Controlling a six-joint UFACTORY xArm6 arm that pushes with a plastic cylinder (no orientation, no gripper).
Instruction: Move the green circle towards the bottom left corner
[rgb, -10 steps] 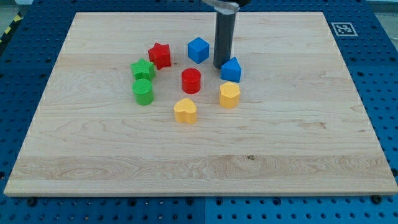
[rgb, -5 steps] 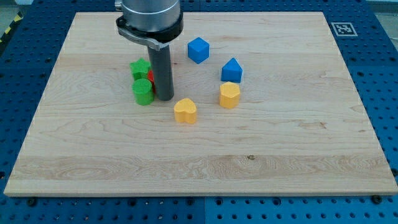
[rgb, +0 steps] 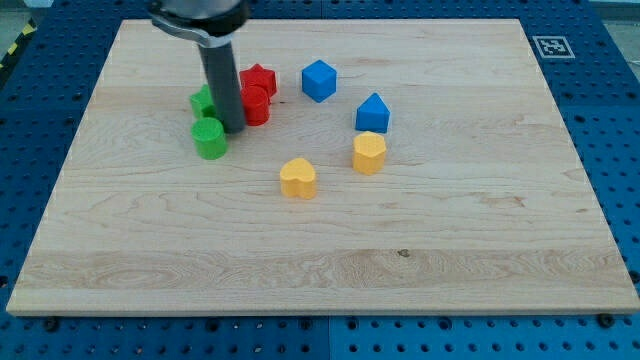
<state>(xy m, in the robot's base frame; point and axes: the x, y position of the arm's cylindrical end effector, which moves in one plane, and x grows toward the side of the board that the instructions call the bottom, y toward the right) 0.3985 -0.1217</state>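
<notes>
Tip (rgb: 231, 129) touches green circle (rgb: 209, 139) (right side).

Rod descends from view's top, my tip (rgb: 232, 128) on wooden board (rgb: 450, 250), touching or just beside upper right edge of green circle (rgb: 210, 138). Second green block (rgb: 201, 101), shape unclear, half hidden behind rod at its left. Red cylinder (rgb: 256, 105) just right of rod, red star (rgb: 260, 79) touching it behind. Blue cube (rgb: 318, 80) right of star. Second blue block (rgb: 372, 112) sits just above yellow hexagon (rgb: 369, 153). Yellow heart (rgb: 298, 178) near hexagon, lower left.
</notes>
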